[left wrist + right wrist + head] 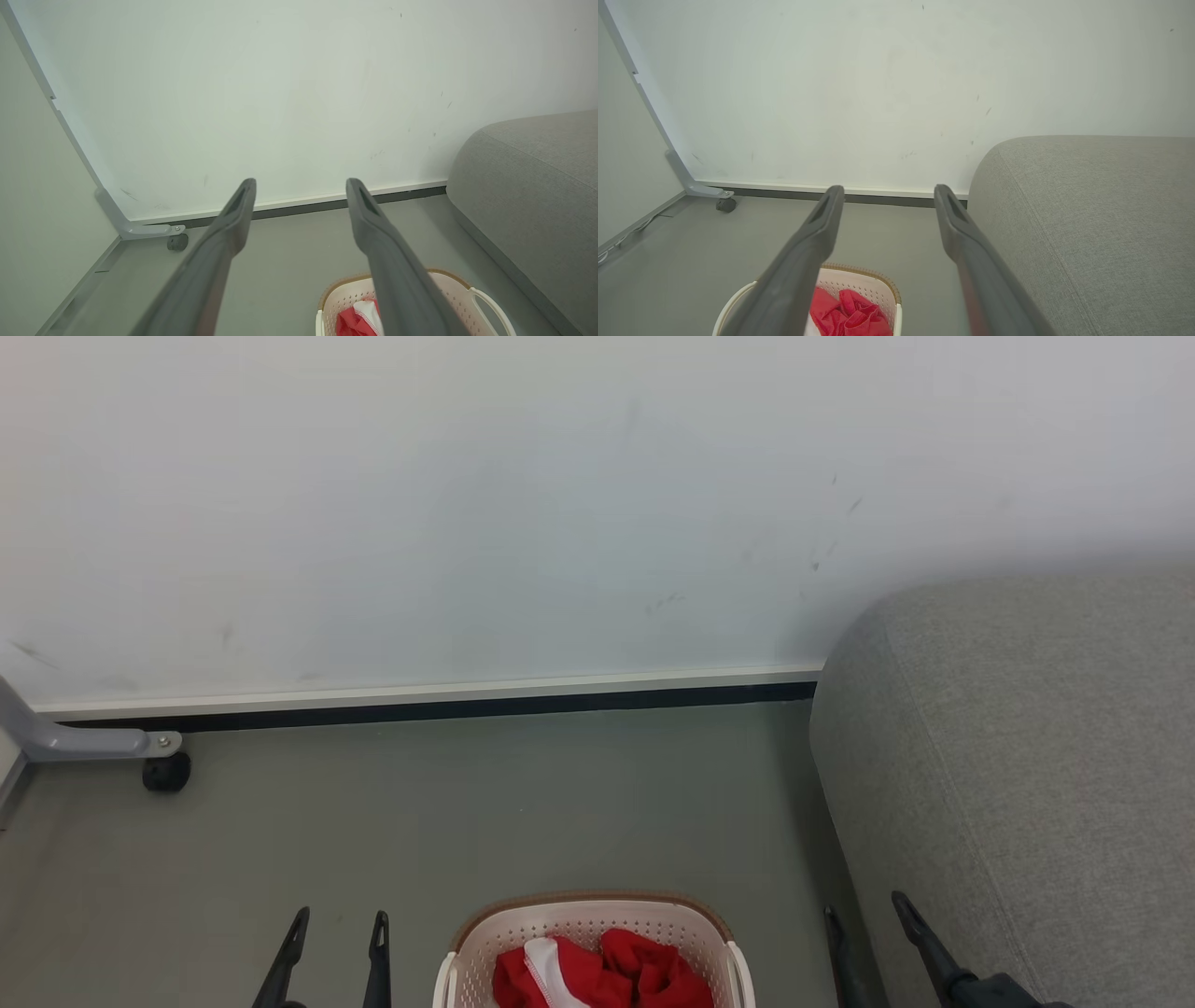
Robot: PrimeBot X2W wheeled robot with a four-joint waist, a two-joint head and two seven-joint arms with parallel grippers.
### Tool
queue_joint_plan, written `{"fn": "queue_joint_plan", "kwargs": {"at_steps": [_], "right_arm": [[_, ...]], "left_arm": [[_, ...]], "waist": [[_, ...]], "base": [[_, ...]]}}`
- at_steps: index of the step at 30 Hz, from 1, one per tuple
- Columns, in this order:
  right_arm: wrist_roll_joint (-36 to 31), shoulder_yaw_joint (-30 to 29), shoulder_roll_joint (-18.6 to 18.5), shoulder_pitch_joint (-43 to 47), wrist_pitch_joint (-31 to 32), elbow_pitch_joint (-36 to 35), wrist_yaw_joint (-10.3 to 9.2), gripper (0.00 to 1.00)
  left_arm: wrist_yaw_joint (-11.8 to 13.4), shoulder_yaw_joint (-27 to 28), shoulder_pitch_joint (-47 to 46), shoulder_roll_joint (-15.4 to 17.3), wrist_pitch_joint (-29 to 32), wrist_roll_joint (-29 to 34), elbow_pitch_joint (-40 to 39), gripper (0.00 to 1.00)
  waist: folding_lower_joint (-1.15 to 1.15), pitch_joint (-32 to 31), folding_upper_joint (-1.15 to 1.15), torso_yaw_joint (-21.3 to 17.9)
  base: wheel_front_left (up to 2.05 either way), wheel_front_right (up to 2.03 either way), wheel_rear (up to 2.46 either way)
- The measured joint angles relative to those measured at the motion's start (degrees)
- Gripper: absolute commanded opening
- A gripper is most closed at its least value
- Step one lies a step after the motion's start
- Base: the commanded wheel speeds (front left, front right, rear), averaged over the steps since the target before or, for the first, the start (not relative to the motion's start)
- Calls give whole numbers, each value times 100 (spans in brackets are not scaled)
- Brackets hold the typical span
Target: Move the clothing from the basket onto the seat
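**Reach in over the rim, grab deep**

Empty and spread wide: left gripper [339, 919] at lower left, right gripper [865, 907] at lower right, flanking the basket [588, 899] at bottom centre of the head view. Inside it, red clothing [644, 966] in a bunched heap, not yet touched. At right, just beside the basket, the grey seat [1027, 756]. Best to lower one gripper straight over the heap, clear of the rim, pinch a thick fold rather than a loose edge, then lift high before swinging toward the seat.
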Motion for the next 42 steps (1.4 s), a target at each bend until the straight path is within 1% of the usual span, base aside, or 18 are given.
{"fn": "queue_joint_plan", "kwargs": {"at_steps": [13, 18, 22, 27, 31, 36, 39, 42], "right_arm": [[-43, -101, 20, -1, -1, -101, 1, 100], [-52, -259, 27, -6, -1, -299, -1, 100], [-100, -401, 5, -65, -1, -408, -7, 100], [-162, -564, -74, -261, -1, -568, -9, 100], [-204, -671, -162, -420, -2, -730, -27, 100], [-252, -747, -213, -576, -3, -960, -52, 100], [-354, -802, -225, -650, -37, -1268, -52, 100], [-364, -806, -237, -713, -43, -1396, -52, 100]], "left_arm": [[-54, 22, 7, -8, 0, 70, -47, 100], [-151, -80, -36, -3, 0, 152, -66, 100], [-252, -247, -277, -5, 0, 232, 20, 100], [-391, -477, -563, -19, -16, 322, 339, 100], [-447, -599, -812, -89, -18, 441, 660, 100], [-454, -695, -1104, -170, -15, 463, 1017, 100], [-452, -720, -1437, -250, 13, 479, 1348, 100], [-453, -730, -1607, -264, 54, 480, 1501, 100]], "waist": [[0, 225, 0, -63], [0, 419, 0, -105], [0, 653, 0, -147], [1, 985, 1, -228], [1, 1262, 1, -318], [1, 1547, 1, -425], [1, 1838, 1, -528], [2, 1989, 1, -575]], "base": [[0, 0, 0], [0, 0, 0], [0, 0, 0], [0, 0, 0], [0, 0, 0], [0, 0, 0], [0, 0, 0], [0, 0, 0]]}}
